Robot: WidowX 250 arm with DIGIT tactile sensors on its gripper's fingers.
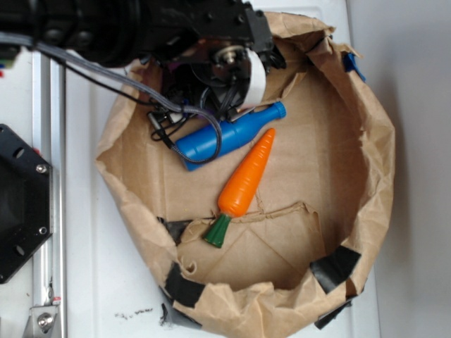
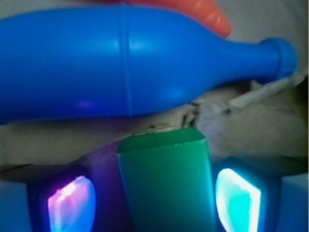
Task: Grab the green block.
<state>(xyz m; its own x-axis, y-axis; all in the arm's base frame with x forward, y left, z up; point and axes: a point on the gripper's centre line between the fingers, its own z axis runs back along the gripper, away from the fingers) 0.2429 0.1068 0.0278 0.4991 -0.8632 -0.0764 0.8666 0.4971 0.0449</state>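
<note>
In the wrist view the green block (image 2: 164, 183), a flat smooth mid-green slab, stands between my gripper's (image 2: 154, 198) two lit fingers. The left pad (image 2: 71, 203) is a clear gap away from it and the right pad (image 2: 237, 198) is close beside it, so the jaws are open around it. The blue bottle (image 2: 120, 63) lies just beyond the block. In the exterior view my gripper (image 1: 222, 81) hangs at the back of the paper nest, behind the bottle. The block is hidden there under the arm.
An orange carrot (image 1: 246, 176) with a dark green stem (image 1: 217, 231) lies in the middle of the crumpled brown paper nest (image 1: 366, 176); its tip shows in the wrist view (image 2: 207, 14). Cables (image 1: 169, 116) hang by the bottle. A metal rail (image 1: 49, 176) runs along the left.
</note>
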